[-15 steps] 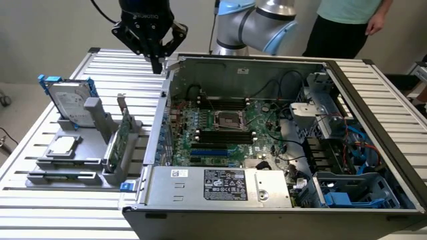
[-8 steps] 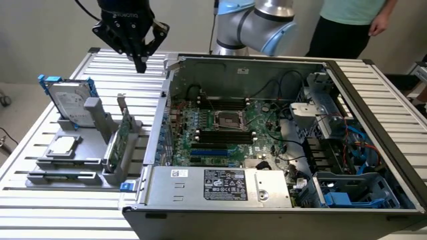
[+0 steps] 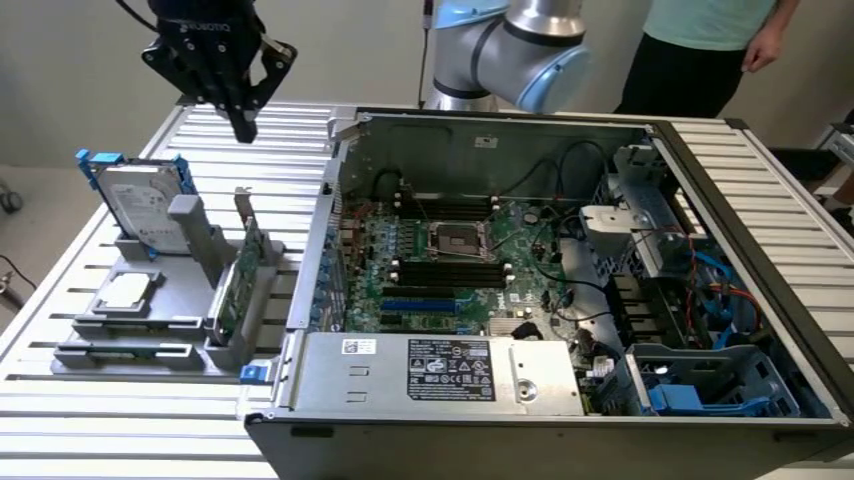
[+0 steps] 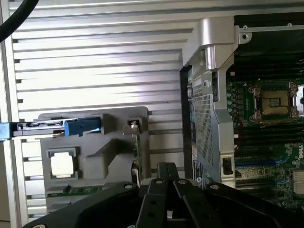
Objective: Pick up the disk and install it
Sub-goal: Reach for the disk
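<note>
- Spanning the scene was a slatted metal table (image 3: 120,440), carrying everything else.
- An open computer case (image 3: 334,200) lay on it toward the exterior view's right, motherboard (image 3: 454,250) exposed. Its blue drive bay (image 3: 694,390) sat in the near corner with no drive visible in it.
- A person (image 3: 694,40) stood behind the table, well clear of the work.
- The robot arm (image 3: 514,50) reached across from the back toward the exterior view's left.
- A grey parts holder (image 3: 147,320) sat beside the case on the exterior view's left.
- The disk (image 3: 140,205) stood upright in the holder's far slot, white label facing out, blue carrier around its edge. The wrist view caught it edge-on (image 4: 42,127).
- The gripper (image 3: 244,128) hung above the table behind the holder, near the disk but clearly apart from it. Its jaws were clenched together on nothing, and the wrist view (image 4: 166,171) showed the same.
- A thin green card (image 3: 238,280) stood on edge in the holder, between the disk and the case.
- A small square silver chip (image 3: 124,292) lay flat in a holder pocket in front of the disk.
- Progress judged as zero: the disk was not gripped or lifted and remained in its slot. Both the pick and the install were left to do.
</note>
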`<state>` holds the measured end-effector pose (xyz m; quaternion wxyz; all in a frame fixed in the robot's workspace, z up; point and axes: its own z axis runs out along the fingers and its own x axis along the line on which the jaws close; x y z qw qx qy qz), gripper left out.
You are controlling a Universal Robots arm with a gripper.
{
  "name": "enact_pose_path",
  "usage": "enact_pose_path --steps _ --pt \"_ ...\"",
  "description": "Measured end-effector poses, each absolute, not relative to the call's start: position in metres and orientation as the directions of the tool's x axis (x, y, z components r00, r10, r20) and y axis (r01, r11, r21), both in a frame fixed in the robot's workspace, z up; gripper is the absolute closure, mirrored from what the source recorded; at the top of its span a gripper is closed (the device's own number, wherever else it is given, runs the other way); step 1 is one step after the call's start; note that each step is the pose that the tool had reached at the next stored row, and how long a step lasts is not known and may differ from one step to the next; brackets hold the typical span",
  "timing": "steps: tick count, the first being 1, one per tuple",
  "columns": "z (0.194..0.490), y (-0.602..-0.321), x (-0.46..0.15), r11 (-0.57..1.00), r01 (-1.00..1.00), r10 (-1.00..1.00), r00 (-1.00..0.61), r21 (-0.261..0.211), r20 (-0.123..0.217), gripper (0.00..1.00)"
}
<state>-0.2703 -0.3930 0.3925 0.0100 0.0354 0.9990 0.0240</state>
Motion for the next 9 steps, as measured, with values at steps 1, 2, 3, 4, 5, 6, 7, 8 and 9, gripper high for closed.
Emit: enact_pose_path --steps 1,2,3,4,5,6,7,8,9 --pt "0.393 -0.392 -0.275 0.996 0.07 0.071 -0.997 0.049 -0.018 0.89" --pt "0.393 -0.392 -0.279 0.996 0.07 0.071 -0.997 0.049 -0.018 0.89" --pt "0.393 -0.391 -0.284 0.996 0.07 0.071 -0.997 0.049 -0.018 0.89" --pt "0.392 -0.39 -0.289 0.996 0.07 0.071 -0.997 0.049 -0.018 0.89" --pt "0.392 -0.389 -0.293 0.996 0.07 0.071 -0.997 0.049 -0.018 0.89" --pt "0.392 -0.387 -0.298 0.996 0.07 0.071 -0.997 0.049 -0.018 0.89" --pt "0.392 -0.385 -0.302 0.996 0.07 0.071 -0.997 0.049 -0.018 0.89" --pt "0.392 -0.383 -0.307 0.996 0.07 0.071 -0.997 0.049 -0.018 0.89" --pt "0.392 -0.381 -0.311 0.996 0.07 0.071 -0.997 0.049 -0.018 0.89"
